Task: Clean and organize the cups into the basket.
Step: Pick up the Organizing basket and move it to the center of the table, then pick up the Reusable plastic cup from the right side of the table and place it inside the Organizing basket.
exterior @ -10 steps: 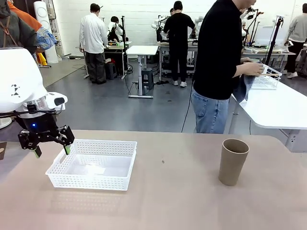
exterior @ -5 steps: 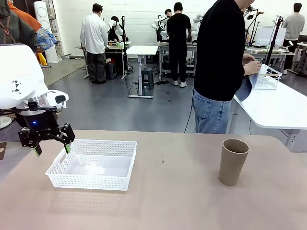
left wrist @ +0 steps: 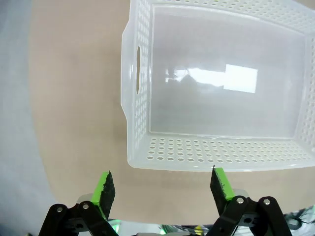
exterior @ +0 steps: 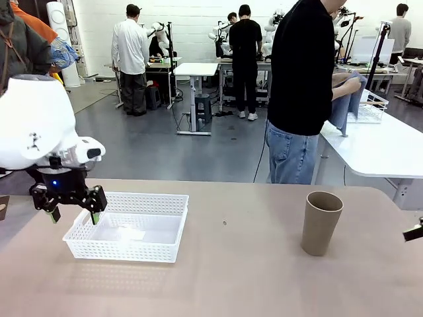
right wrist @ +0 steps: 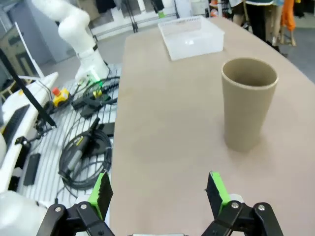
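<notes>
The left jaws are hanging wide open, gripping nothing, over the worktop (exterior: 251,284). The white basket (left wrist: 211,155) is sitting just ahead of their green tips, one perforated wall nearest them. The right jaws are likewise standing open with nothing between them. The beige-brown cup (right wrist: 248,105) is standing upright ahead of them, apart, rim up, nearer one finger's side. Far beyond, a person (exterior: 301,79) is holding a blue cloth (exterior: 347,102).

Tan table (exterior: 251,277); beyond it, a white wire rack (exterior: 371,111) on a white side table (exterior: 383,148).
</notes>
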`<state>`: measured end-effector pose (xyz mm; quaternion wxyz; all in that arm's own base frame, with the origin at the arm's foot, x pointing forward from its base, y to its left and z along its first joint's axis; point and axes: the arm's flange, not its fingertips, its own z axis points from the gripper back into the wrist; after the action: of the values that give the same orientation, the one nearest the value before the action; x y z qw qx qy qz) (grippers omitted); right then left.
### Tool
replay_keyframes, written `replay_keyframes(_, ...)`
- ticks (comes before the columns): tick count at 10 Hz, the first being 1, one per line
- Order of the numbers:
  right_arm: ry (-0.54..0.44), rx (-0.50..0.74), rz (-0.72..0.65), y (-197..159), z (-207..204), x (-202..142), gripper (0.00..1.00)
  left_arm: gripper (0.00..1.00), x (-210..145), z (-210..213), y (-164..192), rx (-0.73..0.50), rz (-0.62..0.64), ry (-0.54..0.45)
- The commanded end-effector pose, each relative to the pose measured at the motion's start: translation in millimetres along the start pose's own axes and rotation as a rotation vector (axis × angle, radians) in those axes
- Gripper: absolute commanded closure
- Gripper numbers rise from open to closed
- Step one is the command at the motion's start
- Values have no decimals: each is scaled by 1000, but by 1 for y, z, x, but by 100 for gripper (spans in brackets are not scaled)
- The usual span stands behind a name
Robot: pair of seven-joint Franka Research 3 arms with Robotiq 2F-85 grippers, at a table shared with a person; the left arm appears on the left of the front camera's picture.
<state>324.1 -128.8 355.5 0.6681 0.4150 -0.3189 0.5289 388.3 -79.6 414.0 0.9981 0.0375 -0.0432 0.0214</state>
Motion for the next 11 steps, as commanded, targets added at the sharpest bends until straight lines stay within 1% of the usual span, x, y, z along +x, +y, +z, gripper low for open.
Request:
replay_keyframes(1, 2, 1, 22, -36, -4, -21, 0, 0, -7, -16, -12, 91, -16, -53)
replay_keyframes(3, 7, 16, 25, -64, -23, -31, 0, 0, -6, -25, -16, 96, -24, -31)
replay_keyframes(6, 22, 30, 61, -87, -53, -27, 0, 0, -6, -25, -17, 91, -17, -19)
replay_keyframes(7, 32, 19, 62, -94, -59, -27, 0, 0, -7, -24, -18, 89, -20, -18)
replay_keyframes(10, -1, -89, 91, -105, -67, -18, 0, 0, -10, -25, -17, 85, -29, -19)
replay_keyframes(11, -6, -89, 84, -106, -69, -15, 0, 0, -11, -22, -15, 78, -19, -24)
